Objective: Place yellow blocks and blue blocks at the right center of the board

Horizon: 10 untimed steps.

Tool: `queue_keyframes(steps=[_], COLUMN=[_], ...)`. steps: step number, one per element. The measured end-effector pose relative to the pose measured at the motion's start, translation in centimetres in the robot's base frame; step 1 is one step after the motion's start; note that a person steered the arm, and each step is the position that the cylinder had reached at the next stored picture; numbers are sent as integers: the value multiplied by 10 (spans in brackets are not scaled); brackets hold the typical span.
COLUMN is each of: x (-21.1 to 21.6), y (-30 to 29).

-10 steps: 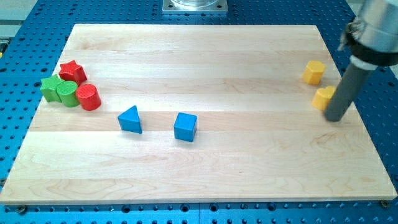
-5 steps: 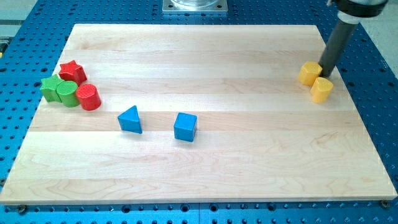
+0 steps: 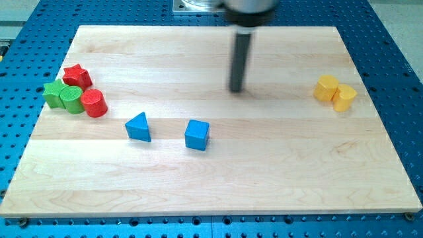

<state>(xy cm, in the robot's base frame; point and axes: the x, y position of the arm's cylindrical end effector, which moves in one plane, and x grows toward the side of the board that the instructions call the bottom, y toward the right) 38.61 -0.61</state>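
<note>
Two yellow blocks sit touching at the view's right: a yellow hexagonal block [image 3: 326,87] and a yellow heart-shaped block just right of it. A blue triangle [image 3: 139,127] and a blue cube [image 3: 197,135] lie left of centre, lower on the board. My tip [image 3: 236,90] is near the board's upper middle, above and right of the blue cube, well left of the yellow blocks and touching no block.
A red star [image 3: 77,75], a red cylinder [image 3: 94,103], a green cylinder [image 3: 71,100] and a green star-like block [image 3: 54,94] cluster at the view's left edge of the wooden board [image 3: 218,185]. A metal mount [image 3: 198,5] sits above the board's top edge.
My tip moved from the right edge, past the yellow blocks, to the upper middle. The yellow blocks were pushed together and now touch. The blue blocks did not move.
</note>
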Motion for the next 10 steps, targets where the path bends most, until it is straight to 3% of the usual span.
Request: queue_keyframes(steps=[1, 3, 4, 5, 7, 8, 9, 10], x=[49, 97, 99, 85, 96, 92, 63, 66], y=[-79, -177, -84, 46, 36, 146, 211, 209])
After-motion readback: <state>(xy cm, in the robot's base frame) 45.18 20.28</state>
